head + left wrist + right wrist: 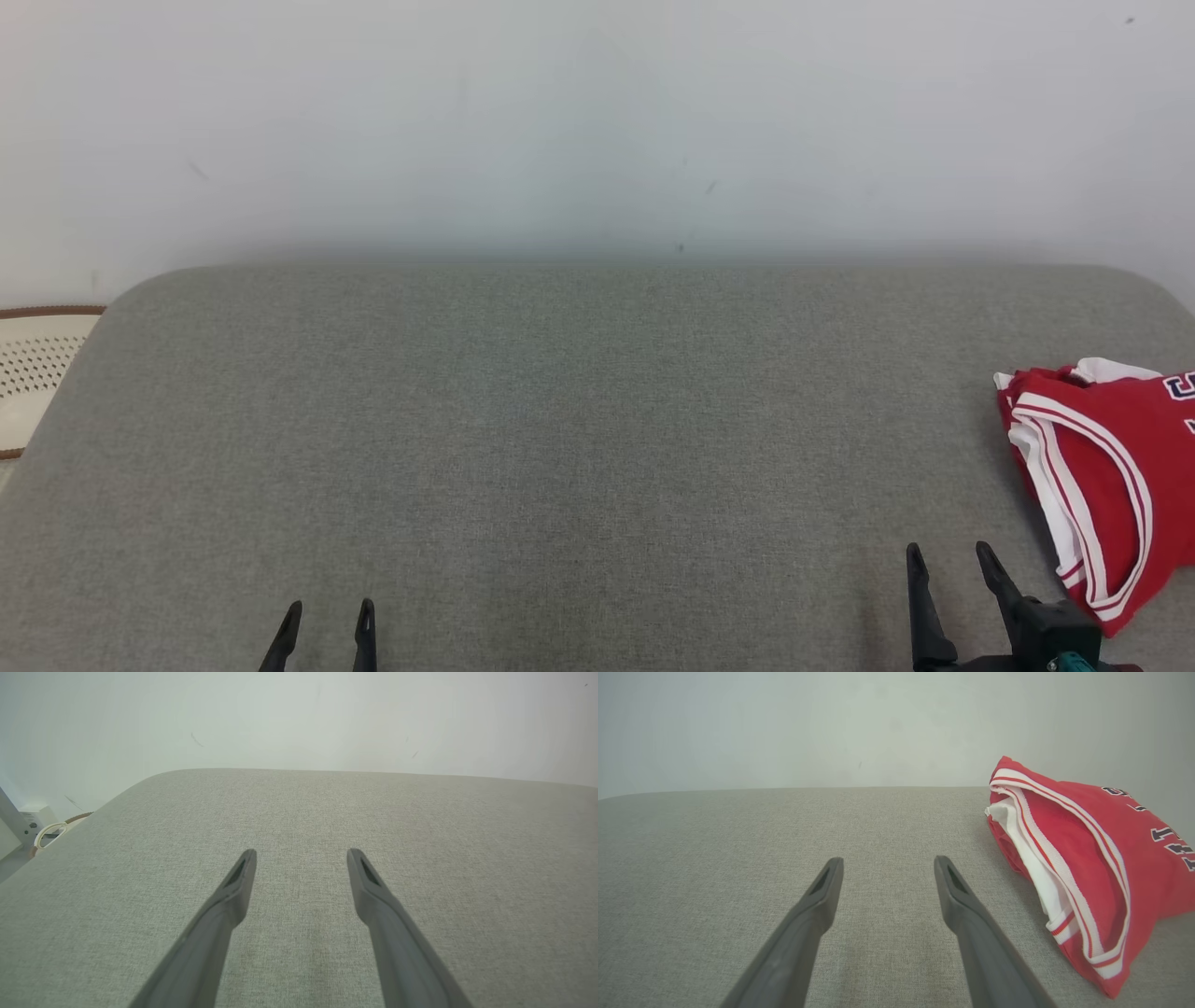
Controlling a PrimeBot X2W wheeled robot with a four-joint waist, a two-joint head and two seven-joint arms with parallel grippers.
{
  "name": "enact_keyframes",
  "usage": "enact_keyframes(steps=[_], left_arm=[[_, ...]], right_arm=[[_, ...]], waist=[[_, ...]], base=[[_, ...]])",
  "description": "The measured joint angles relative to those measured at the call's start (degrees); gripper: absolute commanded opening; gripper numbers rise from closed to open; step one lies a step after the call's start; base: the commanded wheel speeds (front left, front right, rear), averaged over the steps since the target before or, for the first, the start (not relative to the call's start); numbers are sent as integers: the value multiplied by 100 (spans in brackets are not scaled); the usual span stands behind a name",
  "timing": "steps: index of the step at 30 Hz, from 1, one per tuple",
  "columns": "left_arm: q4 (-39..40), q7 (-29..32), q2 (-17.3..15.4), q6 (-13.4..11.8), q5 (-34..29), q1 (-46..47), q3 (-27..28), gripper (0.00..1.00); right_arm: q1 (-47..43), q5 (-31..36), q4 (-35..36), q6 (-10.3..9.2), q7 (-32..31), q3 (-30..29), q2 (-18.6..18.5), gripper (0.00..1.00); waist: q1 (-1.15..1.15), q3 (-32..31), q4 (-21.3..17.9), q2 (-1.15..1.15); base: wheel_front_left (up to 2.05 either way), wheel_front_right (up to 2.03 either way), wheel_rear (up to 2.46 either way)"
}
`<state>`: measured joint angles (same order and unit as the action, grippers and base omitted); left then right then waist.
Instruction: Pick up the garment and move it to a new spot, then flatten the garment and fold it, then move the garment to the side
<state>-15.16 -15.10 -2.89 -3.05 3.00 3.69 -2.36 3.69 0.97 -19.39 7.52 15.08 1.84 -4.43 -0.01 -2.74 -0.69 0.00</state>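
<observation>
The garment (pixel 1102 467), a red jersey with white-and-red striped trim and dark lettering, lies bunched in a loose fold at 4 o'clock in the head view. It rests on the right end of the grey pad (pixel 560 420) and is partly cut off by the frame. A white inner layer shows along its left-hand opening.

The right gripper (pixel 948 549) sits at 5 o'clock in the head view. Its 2 dark fingers are spread wide with bare pad between them, and it holds nothing. The garment is at 2 o'clock from its tips, near but apart. In the right wrist view the fingers (pixel 817 905) rise from 6 o'clock and the garment (pixel 1073 858) lies on the 3 o'clock side. Its trimmed edge faces the gripper, with a strip of pad between the right-hand finger and the cloth.

The left gripper (pixel 330 607) is at 7 o'clock in the head view, fingertips poking up from the bottom edge, well apart from the garment. In the left wrist view its 2 fingers stand wide apart over bare pad, empty.

The pad's rounded far edge, at 12 o'clock, meets a pale wall (pixel 597 121). At 9 o'clock, just off the pad's left edge, sits a cream object (pixel 37 373), perforated and brown-rimmed. I cannot tell what it is.
</observation>
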Motion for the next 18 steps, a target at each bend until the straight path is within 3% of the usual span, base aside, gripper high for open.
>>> enact_keyframes(steps=[8, 18], left_arm=[[-34, 0, 2, 2, 16, -44, 13, 100], [-41, 0, 1, 88, 75, -91, 68, 100]], right_arm=[[-197, 51, 63, 0, 0, 202, 15, 100], [-197, 521, 214, 0, 1, 23, 70, 100]], waist=[[1, -80, 66, 0], [1, -86, 50, 0]], base=[[0, 0, 0], [0, 0, 0]])
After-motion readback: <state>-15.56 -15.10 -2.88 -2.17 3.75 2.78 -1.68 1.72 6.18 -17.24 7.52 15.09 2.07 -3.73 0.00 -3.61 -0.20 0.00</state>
